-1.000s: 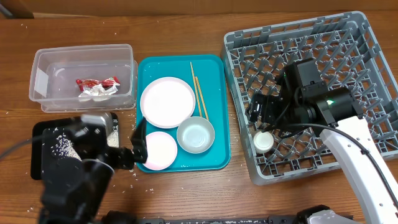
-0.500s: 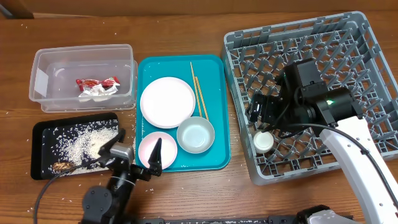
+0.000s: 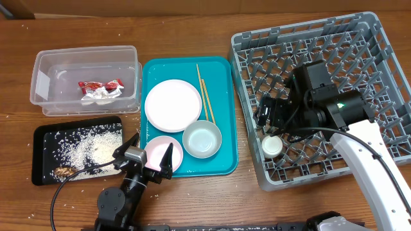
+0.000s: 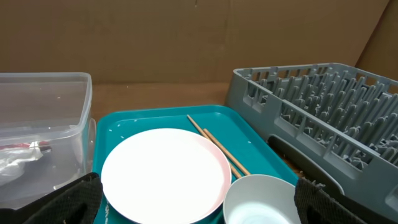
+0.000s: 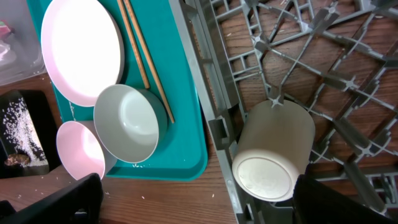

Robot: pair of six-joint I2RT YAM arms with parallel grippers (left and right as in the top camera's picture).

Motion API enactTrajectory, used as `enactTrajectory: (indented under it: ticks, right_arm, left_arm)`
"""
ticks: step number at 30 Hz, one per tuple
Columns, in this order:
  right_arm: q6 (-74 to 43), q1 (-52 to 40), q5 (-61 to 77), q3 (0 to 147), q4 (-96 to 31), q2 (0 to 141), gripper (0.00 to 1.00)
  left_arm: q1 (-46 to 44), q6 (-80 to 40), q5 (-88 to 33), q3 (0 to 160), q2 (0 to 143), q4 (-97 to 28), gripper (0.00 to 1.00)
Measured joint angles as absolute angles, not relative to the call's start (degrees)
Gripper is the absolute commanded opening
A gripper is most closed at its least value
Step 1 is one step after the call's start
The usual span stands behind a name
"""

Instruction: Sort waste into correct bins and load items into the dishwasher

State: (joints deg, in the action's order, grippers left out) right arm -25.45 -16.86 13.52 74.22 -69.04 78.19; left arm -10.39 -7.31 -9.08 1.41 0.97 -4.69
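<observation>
1. The left gripper (image 3: 152, 149) hovers well above the near left corner of the flat teal tray (image 3: 221, 77). Its two black fingers (image 4: 62, 200) are spread wide apart and hold nothing.
2. The small pink dish (image 3: 163, 153) lies on the tray in the gap between those fingers, seen from overhead. It does not show in the left wrist view, but they are well above it and do not touch it.
3. Beyond that gripper sits the large round whitish plate (image 3: 173, 105). The round whitish bowl (image 3: 201, 139) is just beside the dish, and the two thin wooden chopsticks (image 3: 205, 96) run along the plate's right side.
4. The right gripper (image 3: 271, 125) hangs over the near left part of the large square grey plastic dish rack (image 3: 308, 38). Its fingers are apart and empty.
5. The tiny white cup (image 5: 272, 149) rests tilted in a rack cell by the rack's near left corner, ahead of the right fingers and not touching them.
6. The crumpled red-and-white wrapper (image 3: 101, 90) lies inside the clear plastic rectangular tub (image 3: 45, 64).
7. Loose white rice grains (image 3: 87, 144) and a brown food scrap (image 3: 63, 171) lie in the shallow black rectangular tray (image 3: 45, 138).
</observation>
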Motion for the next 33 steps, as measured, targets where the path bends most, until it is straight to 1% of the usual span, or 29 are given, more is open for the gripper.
enactTrajectory:
  ticks: [9,11,14,15,17,19,21,23,27,30,33]
  right_arm:
    - [-25.5,-16.9,12.9,74.2,-68.2,78.2,1.00]
    - [-25.5,-16.9,12.6,74.2,-65.5,78.2,1.00]
    - [-25.8,-16.9,13.8,74.2,-60.7,78.2,0.88]
    - [-25.9,-16.9,14.9,74.2,-60.2,78.2,0.80]
    - [-25.9,-17.4,16.8,74.2,-60.0,78.2,0.77]
    - [-25.7,-19.7,17.7,74.2,-60.0,78.2,0.74]
    - [-25.4,-24.7,17.4,74.2,-60.0,78.2,0.72]
    - [-25.4,-31.9,15.4,74.2,-59.0,78.6,0.70]
    - [-26.5,-41.5,9.8,74.2,-55.0,82.3,0.67]
    - [-28.7,-44.5,5.3,74.2,-52.3,88.2,0.65]
    - [-30.9,-44.6,2.1,74.2,-49.6,95.9,0.64]
  left_arm:
    - [-10.4,-7.3,-9.3,1.4,1.0,-4.7,1.00]
    - [-10.4,-7.3,-9.3,1.4,1.0,-4.7,1.00]
    - [-10.4,-7.3,-9.3,1.4,1.0,-4.7,1.00]
    - [-10.4,-7.3,-9.3,1.4,1.0,-4.7,1.00]
    - [-10.4,-7.3,-9.3,1.4,1.0,-4.7,1.00]
    - [-10.4,-7.3,-9.3,1.4,1.0,-4.7,1.00]
    - [-10.4,-7.3,-9.3,1.4,1.0,-4.7,1.00]
    - [-10.4,-7.3,-9.3,1.4,1.0,-4.7,1.00]
    - [-10.4,-7.3,-9.3,1.4,1.0,-4.7,1.00]
    - [-10.4,-7.3,-9.3,1.3,1.0,-4.7,1.00]
    - [-10.4,-7.3,-9.3,1.3,1.0,-4.7,1.00]
